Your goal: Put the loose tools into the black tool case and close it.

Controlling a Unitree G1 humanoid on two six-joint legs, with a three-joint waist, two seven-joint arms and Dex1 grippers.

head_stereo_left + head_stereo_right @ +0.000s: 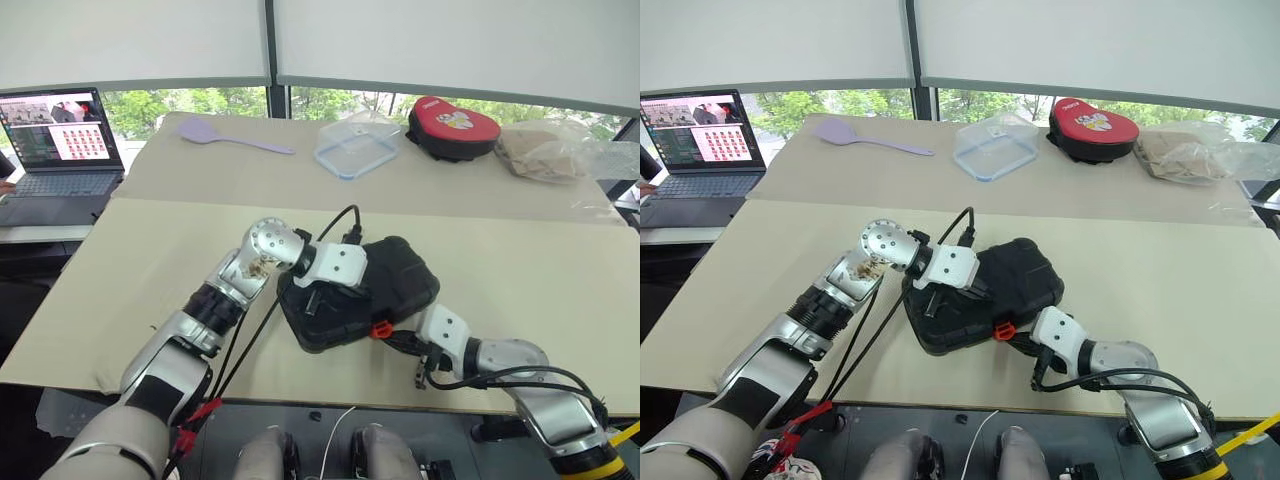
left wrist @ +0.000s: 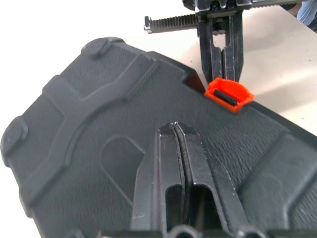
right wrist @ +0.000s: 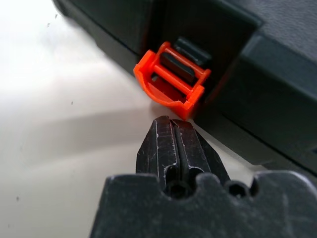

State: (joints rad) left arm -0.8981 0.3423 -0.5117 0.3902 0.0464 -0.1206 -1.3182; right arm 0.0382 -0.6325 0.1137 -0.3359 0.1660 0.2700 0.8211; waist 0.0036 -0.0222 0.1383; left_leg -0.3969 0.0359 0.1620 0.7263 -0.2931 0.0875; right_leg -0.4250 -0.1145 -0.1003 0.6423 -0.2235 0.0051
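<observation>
Right gripper (image 3: 171, 121), fingers pressed together, sits just beside the orange latch (image 3: 171, 79) at the near edge of the black tool case (image 1: 355, 295). Its lid is down, so its inside is hidden. Left gripper (image 2: 174, 126), fingers together, rests on top. Far back on the bench (image 1: 520, 260) sit a clear box (image 1: 357, 146) and a red pouch (image 1: 452, 127).
</observation>
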